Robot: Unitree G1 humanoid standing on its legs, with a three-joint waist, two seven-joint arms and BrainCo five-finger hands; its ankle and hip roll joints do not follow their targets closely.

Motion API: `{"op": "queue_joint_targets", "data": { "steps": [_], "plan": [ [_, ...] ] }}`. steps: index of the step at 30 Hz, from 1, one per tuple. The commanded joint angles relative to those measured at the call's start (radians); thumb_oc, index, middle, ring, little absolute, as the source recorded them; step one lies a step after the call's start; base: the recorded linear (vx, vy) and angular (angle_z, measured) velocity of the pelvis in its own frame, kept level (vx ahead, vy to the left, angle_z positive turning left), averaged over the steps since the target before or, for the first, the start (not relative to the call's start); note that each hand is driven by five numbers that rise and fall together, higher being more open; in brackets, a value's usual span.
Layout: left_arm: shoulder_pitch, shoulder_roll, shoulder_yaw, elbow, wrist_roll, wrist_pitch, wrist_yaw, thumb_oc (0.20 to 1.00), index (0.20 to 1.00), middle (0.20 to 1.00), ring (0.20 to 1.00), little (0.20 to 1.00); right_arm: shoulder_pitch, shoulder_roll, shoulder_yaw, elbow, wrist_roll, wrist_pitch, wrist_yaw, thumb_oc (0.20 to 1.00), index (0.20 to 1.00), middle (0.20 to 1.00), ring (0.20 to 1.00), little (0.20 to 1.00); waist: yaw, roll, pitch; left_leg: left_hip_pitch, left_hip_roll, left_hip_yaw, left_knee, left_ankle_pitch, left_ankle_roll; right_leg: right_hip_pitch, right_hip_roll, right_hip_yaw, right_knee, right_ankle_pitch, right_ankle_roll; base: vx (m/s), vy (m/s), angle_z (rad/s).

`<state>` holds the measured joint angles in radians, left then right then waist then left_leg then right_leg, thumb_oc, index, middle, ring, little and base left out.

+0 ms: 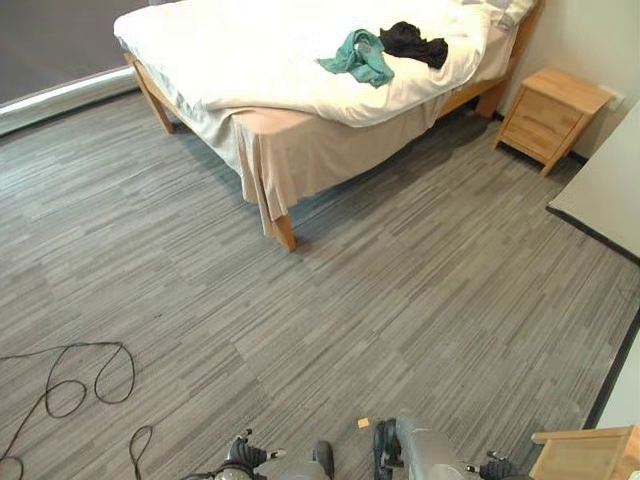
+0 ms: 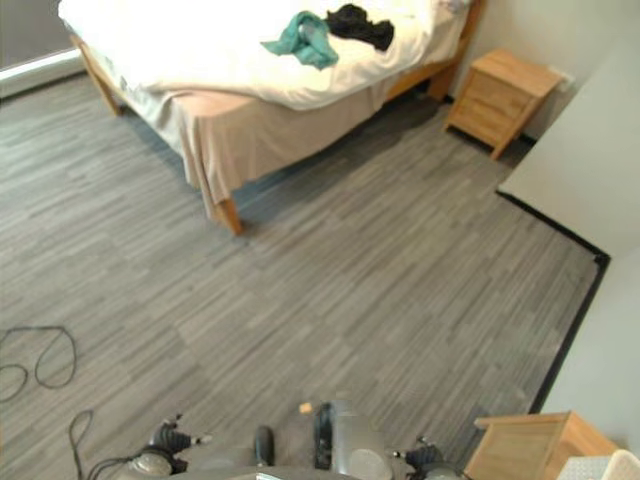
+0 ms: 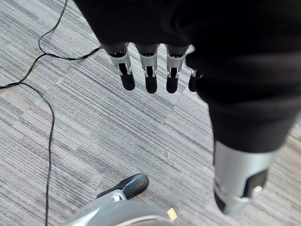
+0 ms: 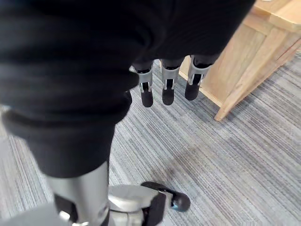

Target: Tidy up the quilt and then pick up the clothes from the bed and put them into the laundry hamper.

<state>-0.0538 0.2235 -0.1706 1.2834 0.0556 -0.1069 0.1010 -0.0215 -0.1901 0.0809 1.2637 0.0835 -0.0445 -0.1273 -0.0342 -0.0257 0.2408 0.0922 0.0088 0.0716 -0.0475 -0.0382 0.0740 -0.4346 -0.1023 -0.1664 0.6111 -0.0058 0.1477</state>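
My left robot hand [image 3: 150, 70] hangs over the grey floor [image 1: 400, 300], fingers straight and relaxed, holding nothing. My right robot hand [image 4: 167, 82] hangs likewise, empty, near a wooden cabinet [image 4: 244, 61]. Well apart, on the bed [image 1: 300, 130], the white quilt [image 1: 250, 50] carries a teal garment [image 1: 358, 57] just beside a black garment [image 1: 413, 42].

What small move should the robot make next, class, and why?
Probably walk toward the bed. The teal garment and black garment lie on the quilt across the room, while the left hand and right hand hang open, empty, over the floor.
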Motion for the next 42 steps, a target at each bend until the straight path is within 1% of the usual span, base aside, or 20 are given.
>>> {"op": "queue_joint_targets", "data": {
  "steps": [1,3,6,7,9,11,15,17,18,19,20,23,24,25,27,30,31,35,39,42],
  "plan": [
    [-0.008,0.033,0.012,0.009,0.03,-0.008,0.021,1.0,1.0,1.0,1.0,1.0,0.019,-0.024,0.017,-0.022,0.042,-0.016,-0.006,1.0,1.0,1.0,1.0,1.0,-0.059,0.0,0.003,0.168,-0.024,-0.049,-0.04,-0.086,-0.072,0.102,0.049,0.025,-0.453,0.122,0.019,0.59,-0.107,0.42],
    [-0.011,0.034,-0.004,0.032,0.095,-0.013,0.022,1.0,1.0,1.0,1.0,1.0,0.043,-0.02,0.009,-0.013,0.037,-0.014,0.0,1.0,1.0,1.0,1.0,1.0,-0.101,0.009,-0.01,0.236,-0.011,-0.079,-0.04,-0.143,-0.091,0.071,0.072,0.098,-0.617,0.173,0.032,1.04,-0.224,0.48],
    [-0.012,0.034,0.014,0.018,0.068,-0.004,0.033,1.0,1.0,1.0,1.0,1.0,0.049,-0.047,0.038,0.026,-0.032,0.004,0.006,1.0,1.0,1.0,1.0,1.0,-0.078,0.017,-0.006,0.021,-0.004,-0.069,0.553,0.134,-0.187,0.216,0.089,0.073,-0.61,0.179,-0.059,0.85,-0.34,0.72],
    [-0.021,0.038,0.012,-0.005,0.056,-0.001,0.041,1.0,1.0,1.0,1.0,1.0,0.042,-0.052,0.034,0.015,-0.029,0.004,-0.003,1.0,1.0,1.0,1.0,1.0,-0.062,-0.005,0.016,-0.079,0.004,-0.046,0.732,0.175,-0.19,0.252,0.071,0.068,-0.619,0.164,-0.083,0.36,-0.308,0.53],
    [-0.037,0.037,0.016,-0.029,0.017,-0.004,0.075,1.0,1.0,1.0,1.0,1.0,0.004,-0.069,0.036,-0.005,-0.015,-0.001,-0.025,1.0,1.0,1.0,1.0,1.0,-0.036,-0.042,0.039,-0.208,0.047,0.027,0.875,0.145,-0.173,0.314,0.051,0.07,-0.65,0.134,-0.106,0.33,-0.208,0.0],
    [-0.05,0.023,0.023,-0.046,-0.018,-0.009,0.1,1.0,1.0,1.0,1.0,1.0,-0.023,-0.08,0.045,-0.009,-0.019,0.002,-0.041,1.0,1.0,1.0,1.0,1.0,-0.005,-0.053,0.048,-0.293,0.065,0.08,0.834,0.097,-0.167,0.377,0.039,0.07,-0.676,0.104,-0.103,0.42,-0.026,-0.55],
    [-0.04,0.003,0.027,-0.074,-0.044,-0.027,0.109,1.0,1.0,1.0,1.0,1.0,-0.026,-0.088,0.059,-0.021,-0.039,-0.006,-0.048,1.0,1.0,1.0,1.0,1.0,0.036,-0.037,0.015,-0.322,0.06,0.163,0.329,0.094,-0.149,0.478,0.021,0.063,-0.698,0.032,-0.063,0.52,0.179,-0.18],
    [-0.041,-0.002,0.021,-0.069,-0.027,-0.02,0.103,1.0,1.0,1.0,1.0,1.0,-0.017,-0.084,0.051,-0.02,-0.045,-0.009,-0.053,1.0,1.0,1.0,1.0,1.0,0.04,-0.018,-0.004,-0.312,0.096,0.246,0.103,0.163,-0.177,0.544,0.029,0.039,-0.698,-0.029,-0.044,0.52,0.215,-0.06],
    [-0.039,-0.002,0.015,-0.064,-0.019,-0.014,0.103,1.0,1.0,1.0,1.0,1.0,-0.009,-0.08,0.046,-0.018,-0.047,-0.009,-0.054,1.0,1.0,1.0,1.0,1.0,0.042,-0.015,-0.007,-0.3,0.114,0.29,0.041,0.205,-0.173,0.567,0.029,0.023,-0.698,-0.033,-0.043,0.67,0.293,0.09],
    [-0.015,-0.001,0.021,-0.044,0.0,-0.005,0.098,1.0,1.0,1.0,1.0,1.0,0.003,-0.067,0.046,-0.004,-0.062,-0.006,-0.048,1.0,1.0,1.0,1.0,1.0,0.049,-0.013,-0.037,-0.247,0.1,0.285,-0.008,0.193,-0.142,0.585,0.025,0.008,-0.631,-0.052,-0.026,0.47,0.217,0.14],
    [-0.014,0.0,0.021,-0.044,0.0,-0.005,0.098,1.0,1.0,1.0,1.0,1.0,0.003,-0.067,0.046,-0.004,-0.062,-0.006,-0.048,1.0,1.0,1.0,1.0,1.0,0.049,-0.013,-0.037,-0.245,0.099,0.285,-0.009,0.194,-0.141,0.585,0.024,0.008,-0.63,-0.053,-0.026,0.5,0.266,0.19],
    [-0.01,0.005,0.014,-0.016,0.037,0.01,0.085,1.0,1.0,1.0,1.0,1.0,0.008,-0.034,0.038,0.002,-0.062,-0.001,-0.043,1.0,1.0,1.0,1.0,1.0,0.03,-0.028,-0.04,-0.151,0.051,0.277,-0.035,0.151,-0.089,0.485,-0.021,0.009,-0.297,0.05,0.025,0.28,0.238,0.31],
    [-0.011,0.005,0.014,-0.016,0.037,0.01,0.085,1.0,1.0,1.0,1.0,1.0,0.007,-0.034,0.038,0.002,-0.062,-0.001,-0.043,1.0,1.0,1.0,1.0,1.0,0.031,-0.029,-0.04,-0.15,0.05,0.278,-0.034,0.15,-0.088,0.483,-0.023,0.01,-0.294,0.048,0.026,0.4,0.305,0.44],
    [-0.018,0.028,0.015,-0.012,0.046,0.018,0.083,1.0,1.0,1.0,1.0,1.0,-0.005,-0.012,0.045,-0.01,-0.054,0.0,-0.04,1.0,1.0,1.0,1.0,1.0,0.005,-0.019,-0.013,-0.079,0.05,0.246,-0.04,0.113,-0.063,0.342,-0.03,0.055,-0.02,0.122,0.025,0.28,0.203,0.66],
    [-0.021,0.035,0.014,-0.014,0.049,0.019,0.082,1.0,1.0,1.0,1.0,1.0,-0.01,-0.007,0.046,-0.013,-0.051,0.002,-0.04,1.0,1.0,1.0,1.0,1.0,0.0,-0.016,-0.006,-0.062,0.052,0.235,-0.04,0.101,-0.06,0.308,-0.031,0.06,0.008,0.112,0.017,0.35,0.156,1.1],
    [-0.035,0.059,0.003,-0.014,0.064,0.017,0.088,1.0,1.0,1.0,1.0,1.0,-0.011,0.002,0.057,-0.021,-0.052,0.002,-0.045,1.0,1.0,1.0,1.0,1.0,-0.013,-0.025,0.0,-0.036,0.046,0.2,-0.04,0.081,-0.069,0.276,-0.032,0.037,-0.14,0.071,-0.006,0.33,-0.015,1.25],
    [-0.043,0.074,-0.007,-0.016,0.072,0.014,0.089,1.0,1.0,1.0,1.0,1.0,-0.014,0.0,0.069,-0.024,-0.054,0.0,-0.044,1.0,1.0,1.0,1.0,1.0,-0.025,-0.042,-0.002,-0.017,0.025,0.167,-0.04,0.049,-0.081,0.279,-0.001,0.053,-0.349,0.051,-0.008,0.36,-0.104,0.92],
    [-0.047,0.083,-0.004,-0.009,0.09,0.016,0.09,1.0,1.0,1.0,1.0,1.0,-0.013,-0.004,0.066,-0.014,-0.048,0.004,-0.041,1.0,1.0,1.0,1.0,1.0,-0.038,-0.059,-0.013,0.011,0.003,0.111,-0.04,0.008,-0.093,0.271,0.03,0.094,-0.573,0.117,0.015,0.36,-0.149,0.78],
    [-0.026,0.08,0.02,0.003,0.085,0.008,0.096,1.0,1.0,1.0,1.0,1.0,-0.008,-0.014,0.068,-0.008,-0.062,0.003,-0.035,1.0,1.0,1.0,1.0,1.0,-0.037,-0.051,-0.031,0.088,-0.018,0.075,-0.021,-0.055,-0.091,0.272,0.015,0.041,-0.611,0.147,0.013,0.35,-0.137,0.47],
    [-0.022,0.077,0.02,-0.033,0.063,-0.011,0.102,1.0,1.0,1.0,1.0,1.0,-0.004,-0.04,0.073,-0.006,-0.082,-0.001,-0.036,1.0,1.0,1.0,1.0,1.0,-0.032,-0.034,-0.009,0.008,-0.018,0.068,0.25,-0.059,-0.134,0.346,0.01,0.026,-0.633,0.136,-0.016,0.26,-0.136,0.48]
  ]
}}
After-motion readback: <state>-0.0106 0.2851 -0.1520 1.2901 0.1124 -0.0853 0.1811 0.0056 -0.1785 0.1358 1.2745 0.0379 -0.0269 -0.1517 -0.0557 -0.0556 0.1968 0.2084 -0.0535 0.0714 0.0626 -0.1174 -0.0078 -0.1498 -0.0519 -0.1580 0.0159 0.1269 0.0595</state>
